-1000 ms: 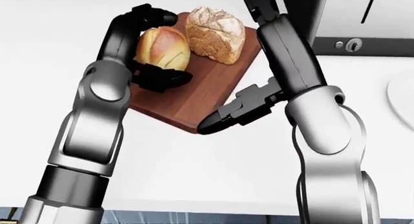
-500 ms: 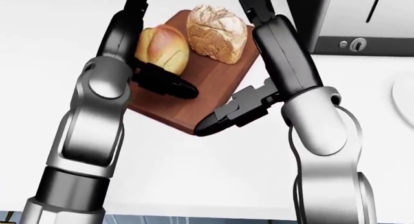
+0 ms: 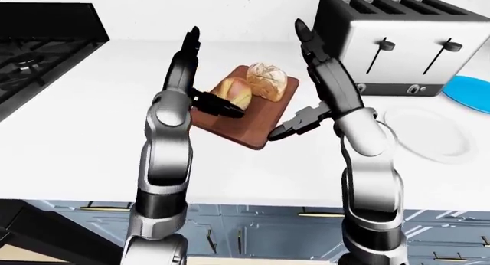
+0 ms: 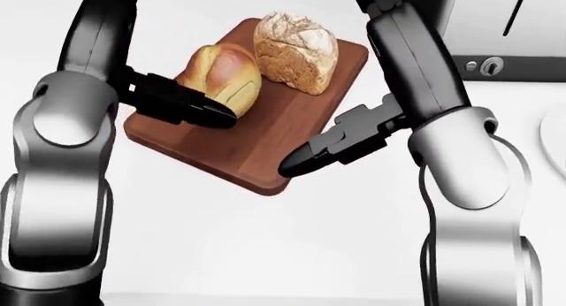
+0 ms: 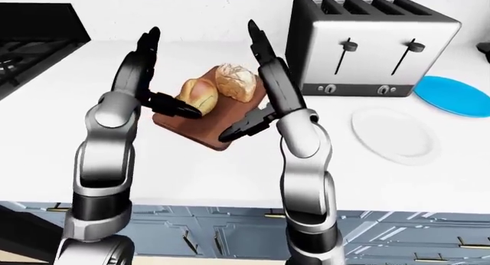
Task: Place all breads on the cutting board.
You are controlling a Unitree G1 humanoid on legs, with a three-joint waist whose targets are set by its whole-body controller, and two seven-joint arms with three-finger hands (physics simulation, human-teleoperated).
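A brown cutting board (image 4: 265, 137) lies on the white counter. On it a golden roll (image 4: 225, 67) and a rustic crusty loaf (image 4: 296, 44) sit side by side, touching. My left hand (image 3: 213, 75) is open just left of the roll, fingers pointing up and its black thumb (image 4: 181, 102) reaching across the roll's near side. My right hand (image 3: 287, 81) is open at the board's right edge, fingers up and thumb (image 4: 332, 145) over the board's lower right corner. Neither hand holds anything.
A silver toaster (image 3: 390, 41) stands at the upper right, with a white plate (image 3: 429, 133) in front of it and a blue plate (image 3: 471, 92) at its front right. A black stove (image 3: 38, 47) is at the upper left. The counter edge and cabinets (image 3: 253, 230) are below.
My left fingers, curled round the golden roll a second ago, have opened and swung upward off it. The head view has shifted slightly. The breads and the right hand have hardly moved.
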